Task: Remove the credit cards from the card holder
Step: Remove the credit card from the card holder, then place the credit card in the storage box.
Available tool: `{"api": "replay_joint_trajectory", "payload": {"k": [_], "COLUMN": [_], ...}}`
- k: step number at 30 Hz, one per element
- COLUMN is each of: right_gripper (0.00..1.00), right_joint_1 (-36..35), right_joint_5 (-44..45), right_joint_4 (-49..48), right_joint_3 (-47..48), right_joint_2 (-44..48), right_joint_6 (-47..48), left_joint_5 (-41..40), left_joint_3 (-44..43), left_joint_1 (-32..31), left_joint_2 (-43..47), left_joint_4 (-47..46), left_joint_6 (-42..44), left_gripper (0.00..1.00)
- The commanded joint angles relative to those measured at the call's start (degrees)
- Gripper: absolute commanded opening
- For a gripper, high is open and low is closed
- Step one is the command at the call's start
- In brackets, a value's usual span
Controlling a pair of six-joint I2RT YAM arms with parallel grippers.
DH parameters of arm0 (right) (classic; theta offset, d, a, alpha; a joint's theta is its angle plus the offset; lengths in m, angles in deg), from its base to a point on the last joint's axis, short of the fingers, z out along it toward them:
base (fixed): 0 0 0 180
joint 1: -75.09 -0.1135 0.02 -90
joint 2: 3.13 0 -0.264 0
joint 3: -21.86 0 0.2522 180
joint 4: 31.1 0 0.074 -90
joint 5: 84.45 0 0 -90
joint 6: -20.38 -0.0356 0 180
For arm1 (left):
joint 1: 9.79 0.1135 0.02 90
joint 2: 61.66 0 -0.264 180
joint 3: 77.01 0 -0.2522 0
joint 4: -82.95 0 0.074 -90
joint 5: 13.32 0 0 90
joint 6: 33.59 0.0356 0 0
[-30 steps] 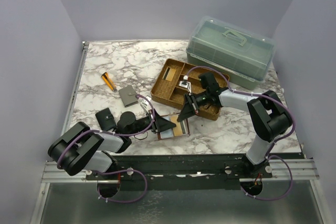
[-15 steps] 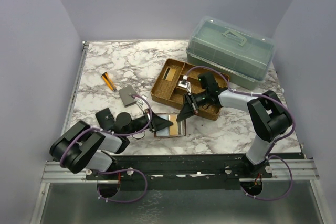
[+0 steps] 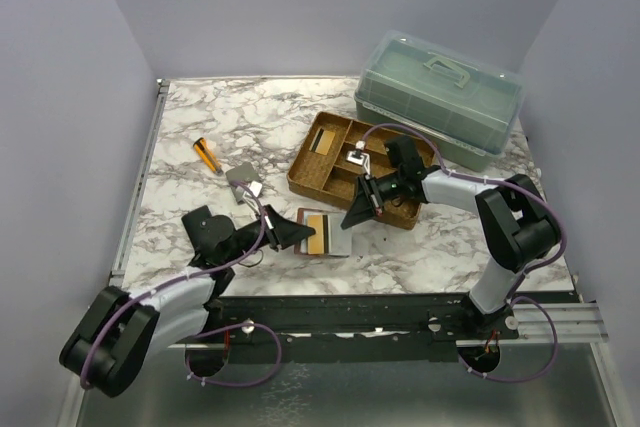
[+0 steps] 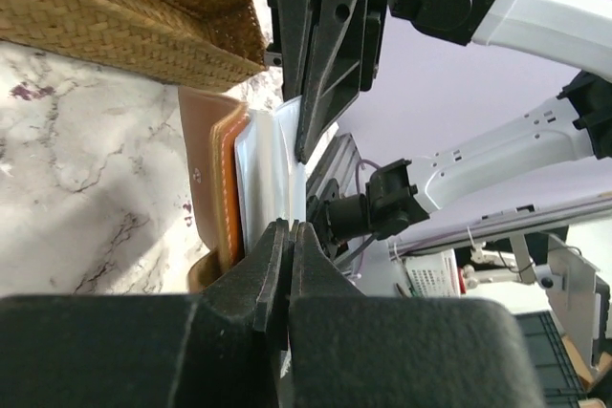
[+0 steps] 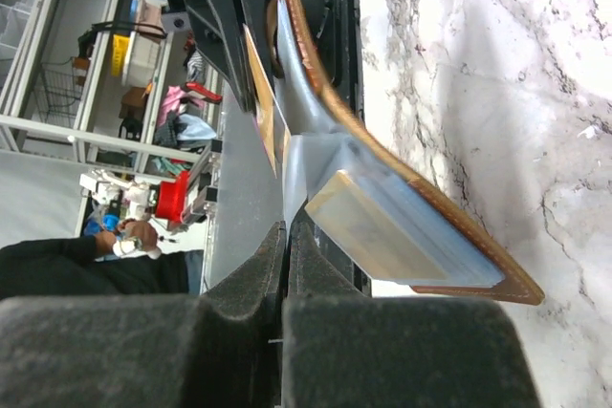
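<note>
A white marble-patterned table (image 3: 200, 107) carries a lidded translucent green storage box (image 3: 440, 97) at upper right, a woven compartment tray (image 3: 312, 192) beside it at centre, an orange-and-black pen (image 3: 207, 155) and grey wallet (image 3: 241, 180) at left, and the open card holder (image 3: 330, 237) below the tray

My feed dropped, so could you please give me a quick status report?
Left tool shut on a card. Right tool shut on wallet. Wallet open, cards inside. Basket just behind, nothing between.
</note>
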Motion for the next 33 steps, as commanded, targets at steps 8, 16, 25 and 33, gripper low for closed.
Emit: {"api": "replay_joint_trajectory", "payload": {"k": [8, 16, 25, 33], "right_gripper": [0.00, 0.00, 0.00, 0.00], "right_joint_1": [0.68, 0.68, -0.08, -0.11], "right_joint_5": [3.67, 4.75, 5.95, 6.17], "right_joint_4": [11.34, 12.91, 15.34, 16.26], "right_joint_3": [2.08, 2.53, 3.62, 4.01], "right_joint_2": [1.45, 0.03, -2.04, -1.39], "right_joint_6": [12.60, 13.52, 16.16, 17.02], "left_joint_5": [-5.67, -5.50, 0.94, -0.39], "left_joint_3": [-11.30, -18.58, -47.75, -88.08], "left_joint_1": [6.39, 8.14, 15.59, 15.87], "left_joint_2": [23.21, 11.65, -25.14, -56.88], "left_joint_4": [44.14, 43.25, 45.72, 72.39], "left_joint_6": [10.04, 12.06, 21.99, 33.80], "left_gripper": [0.00, 0.00, 0.00, 0.00]}}
